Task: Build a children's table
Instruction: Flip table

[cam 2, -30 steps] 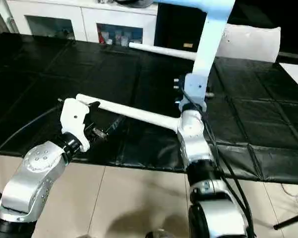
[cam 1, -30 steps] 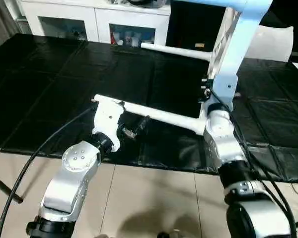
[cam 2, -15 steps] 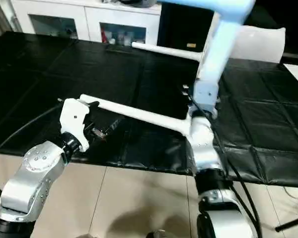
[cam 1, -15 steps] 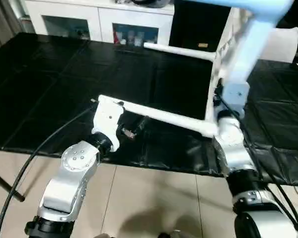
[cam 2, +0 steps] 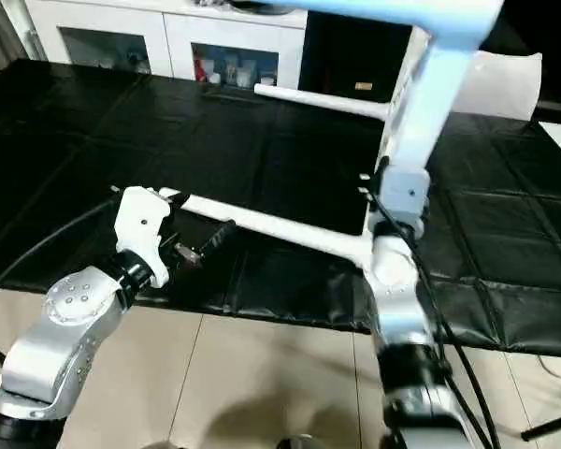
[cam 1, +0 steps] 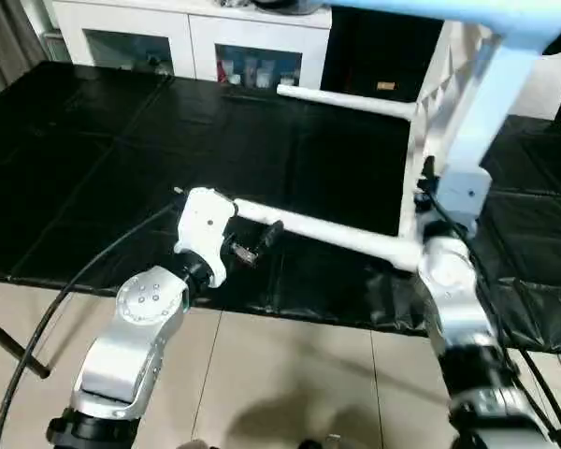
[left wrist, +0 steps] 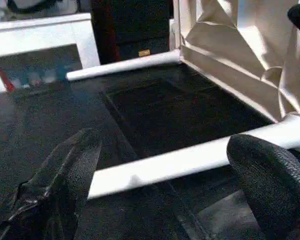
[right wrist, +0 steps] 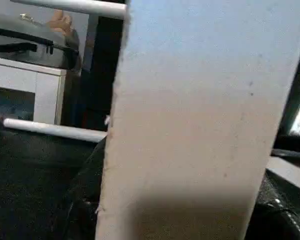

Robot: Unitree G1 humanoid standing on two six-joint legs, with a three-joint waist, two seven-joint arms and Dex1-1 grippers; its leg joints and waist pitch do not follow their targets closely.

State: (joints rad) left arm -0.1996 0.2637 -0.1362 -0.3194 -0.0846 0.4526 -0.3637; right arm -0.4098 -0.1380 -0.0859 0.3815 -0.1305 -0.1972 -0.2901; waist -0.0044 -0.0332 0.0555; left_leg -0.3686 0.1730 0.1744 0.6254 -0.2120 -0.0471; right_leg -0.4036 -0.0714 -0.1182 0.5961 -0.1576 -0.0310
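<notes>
– Where is the top [cam 1: 467,112]?
– It stands on edge over the right side of the black mat [cam 1: 93,140], rising out past the upper edge of the head views. Its ribbed underside faces the robot's left.

– And what holds it there?
– The right gripper [right wrist: 180,215]. In the right wrist view the top's flat edge runs up between the two black fingers [right wrist: 82,200], one on each side, clamped on it. The silver right forearm reaches up to it from below.

– Are any legs on?
– Two lie level, sticking out from the top toward the robot's left. The near leg [cam 1: 327,227] leaves the lower front corner and runs above the mat's front part. The far leg [cam 1: 346,98] leaves the rear corner, with the white cabinets [cam 1: 206,42] beyond it. A third white rod [right wrist: 65,6] shows high up in the right wrist view; I cannot tell where it joins.

– What about the left gripper [cam 1: 252,245]?
– It sits at the free end of the near leg, just under it. Its fingers [left wrist: 65,175] are spread wide apart. In the left wrist view the leg crosses between them, its tip close to one finger. Whether it touches that finger I cannot tell. Nothing is gripped.
</notes>
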